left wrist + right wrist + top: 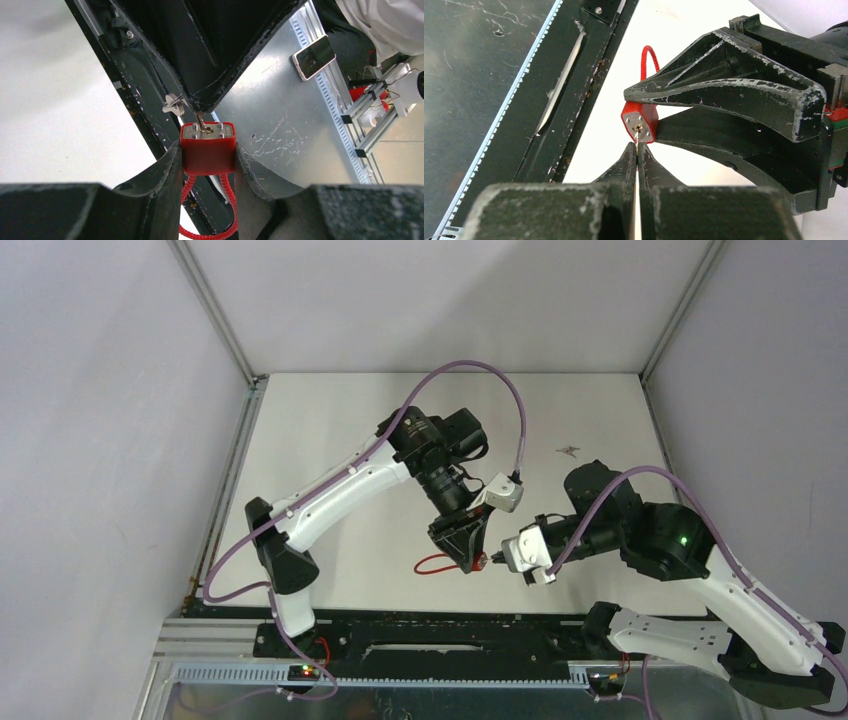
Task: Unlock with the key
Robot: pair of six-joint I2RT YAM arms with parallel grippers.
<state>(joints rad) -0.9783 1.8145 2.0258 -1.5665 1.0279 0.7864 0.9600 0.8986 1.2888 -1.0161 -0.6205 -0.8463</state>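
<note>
A small red padlock (208, 150) with a red cable loop (210, 230) is clamped between my left gripper's (208, 155) fingers, its metal keyhole face pointing away. It also shows in the right wrist view (640, 121) and, small, in the top view (478, 560). My right gripper (637, 146) is shut on a thin metal key (637, 134), edge on between the fingers. The key's tip sits in the keyhole. In the left wrist view the key (201, 122) enters the lock face from the right gripper's fingertips (197, 102). The two grippers meet at the table's near edge (490, 558).
A black rail (574, 85) and a scratched metal plate (280, 115) lie below the grippers at the table's near edge. A phone (314, 57) lies at the plate's edge. A small scrap (570, 450) lies on the white table at back right.
</note>
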